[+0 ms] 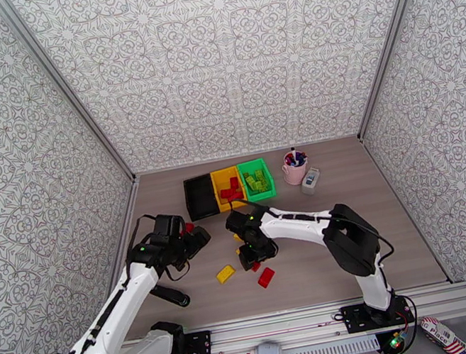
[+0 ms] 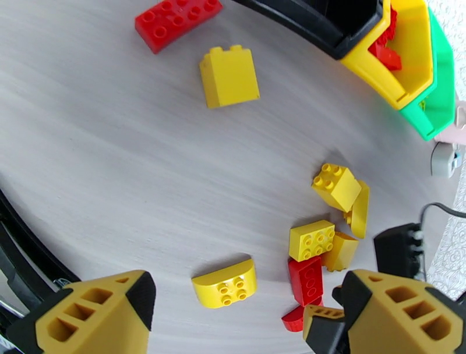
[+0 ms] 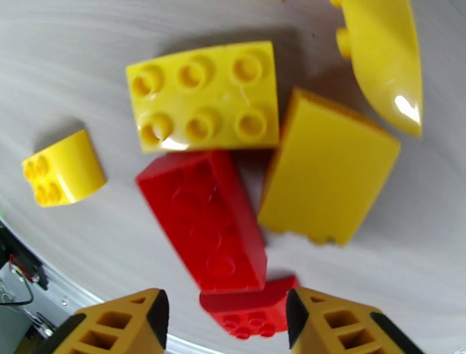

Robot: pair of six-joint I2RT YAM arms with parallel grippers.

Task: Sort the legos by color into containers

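Right claw is hanging part-open just over the red brick, gripping nothing. Left claw is standing wide open and empty, with a curved yellow brick lying just ahead of it. The loose pile is lying on the table on the near side of the yellow bin, well apart from it. Black bin is sitting just left of the yellow bin, green bin just right of it.

Risks I'm flagging:
- The red brick is touching a six-stud yellow brick and a yellow wedge, so the closing fingers may be dragging a neighbour along and mixing colours.
- A small red piece is lying between those fingers and may be getting caught instead.
- Both claws are working near one pile, so I'm watching for a clash.
- The yellow bin is holding binned red bricks. Bin colour isn't matching brick colour, so I'm judging a wrong-bin drop possible.

Hard to see:
- The right wrist view is blurring, and I'm not telling whether the small red piece is touching a finger.
- From above, the right arm is covering most of the pile.
- I'm not making out what the black bin is holding.
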